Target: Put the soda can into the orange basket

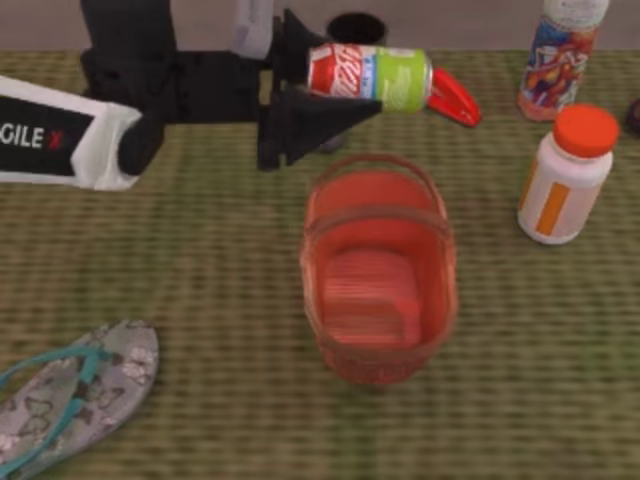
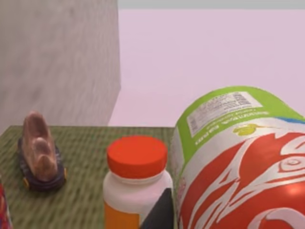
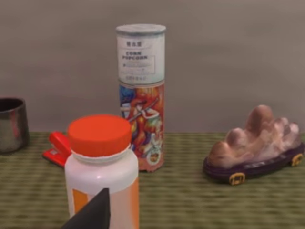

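My left gripper (image 1: 340,80) is shut on the soda can (image 1: 370,75), which lies on its side in the air, its lime-green end pointing right. The can hangs just behind the far end of the orange basket (image 1: 445,290), which stands at the table's middle with its hoop handle (image 1: 375,160) up. In the left wrist view the soda can (image 2: 238,167) fills the lower right, with one dark fingertip (image 2: 162,212) against it. My right arm is outside the top view; a dark part of my right gripper (image 3: 93,214) shows in its wrist view.
A white bottle with an orange cap (image 1: 565,175) stands right of the basket, with a tall colourful popcorn can (image 1: 560,55) behind it. A red clip (image 1: 455,97) and a dark cup (image 1: 355,27) sit at the back. A flip-flop (image 1: 70,395) lies front left. A toy car (image 3: 252,143) is at far right.
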Robot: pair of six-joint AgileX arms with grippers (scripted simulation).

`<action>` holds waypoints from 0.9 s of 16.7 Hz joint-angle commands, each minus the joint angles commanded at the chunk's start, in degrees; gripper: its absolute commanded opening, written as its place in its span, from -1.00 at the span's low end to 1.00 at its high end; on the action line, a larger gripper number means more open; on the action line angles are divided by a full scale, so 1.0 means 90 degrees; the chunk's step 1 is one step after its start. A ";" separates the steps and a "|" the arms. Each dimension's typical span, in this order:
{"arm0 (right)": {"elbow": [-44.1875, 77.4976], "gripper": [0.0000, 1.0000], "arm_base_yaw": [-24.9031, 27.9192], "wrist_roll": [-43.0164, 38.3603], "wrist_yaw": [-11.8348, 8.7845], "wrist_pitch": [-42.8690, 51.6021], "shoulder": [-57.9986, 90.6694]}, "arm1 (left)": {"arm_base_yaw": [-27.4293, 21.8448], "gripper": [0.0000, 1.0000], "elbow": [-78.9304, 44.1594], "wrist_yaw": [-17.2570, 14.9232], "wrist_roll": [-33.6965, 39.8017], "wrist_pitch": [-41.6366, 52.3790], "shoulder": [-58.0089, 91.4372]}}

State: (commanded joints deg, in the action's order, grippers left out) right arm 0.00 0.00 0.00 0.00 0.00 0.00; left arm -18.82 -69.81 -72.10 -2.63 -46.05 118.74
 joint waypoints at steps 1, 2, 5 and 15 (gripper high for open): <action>0.0000 1.00 0.0000 0.0000 0.0000 0.0000 0.0000 | 0.0016 -1.00 0.0043 -0.0003 0.0003 -0.0218 0.0177; 0.0000 1.00 0.0000 0.0000 0.0000 0.0000 0.0000 | 0.0035 -1.00 0.0098 -0.0003 0.0007 -0.0503 0.0378; 0.0000 1.00 0.0000 0.0000 0.0000 0.0000 0.0000 | 0.0082 -1.00 0.0285 -0.0012 0.0025 -0.1441 0.1006; 0.0000 1.00 0.0000 0.0000 0.0000 0.0000 0.0000 | 0.0114 -0.55 0.0428 -0.0007 0.0039 -0.1909 0.1402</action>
State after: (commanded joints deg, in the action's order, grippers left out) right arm 0.00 0.00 0.00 0.00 0.00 0.00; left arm -17.80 -65.96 -72.15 -2.28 -63.23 131.36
